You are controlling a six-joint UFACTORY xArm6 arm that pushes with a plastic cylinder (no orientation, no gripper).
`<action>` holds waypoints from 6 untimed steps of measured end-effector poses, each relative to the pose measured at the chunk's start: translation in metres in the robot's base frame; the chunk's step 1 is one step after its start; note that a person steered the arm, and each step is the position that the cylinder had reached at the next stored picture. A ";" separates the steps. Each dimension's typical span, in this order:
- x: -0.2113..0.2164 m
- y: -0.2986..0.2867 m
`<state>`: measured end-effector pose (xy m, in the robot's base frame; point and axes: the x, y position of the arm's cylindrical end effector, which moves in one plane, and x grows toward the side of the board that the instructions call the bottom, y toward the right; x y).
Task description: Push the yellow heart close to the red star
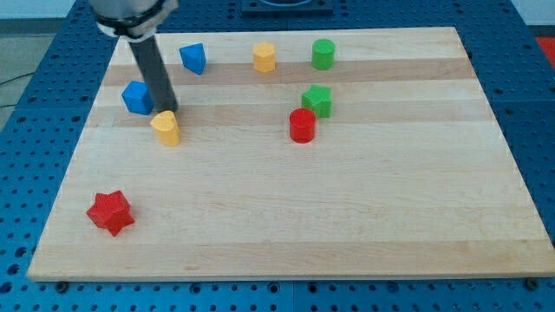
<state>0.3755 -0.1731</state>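
yellow heart (166, 127) upright, small, glossy; my tip (168, 112) touching top edge.

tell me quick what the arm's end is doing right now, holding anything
No gripper, only a rod: my tip holds nothing and sits at the top edge of the yellow heart, beside the blue block.

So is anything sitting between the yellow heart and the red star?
Nothing visible. My tip is at the yellow heart's upper edge, and the bare board runs from there down-left to the red star. The blue block sits behind, out of the path.
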 end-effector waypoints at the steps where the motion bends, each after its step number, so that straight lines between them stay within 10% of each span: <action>1: 0.072 0.053; 3: 0.035 0.041; 6: 0.126 -0.006</action>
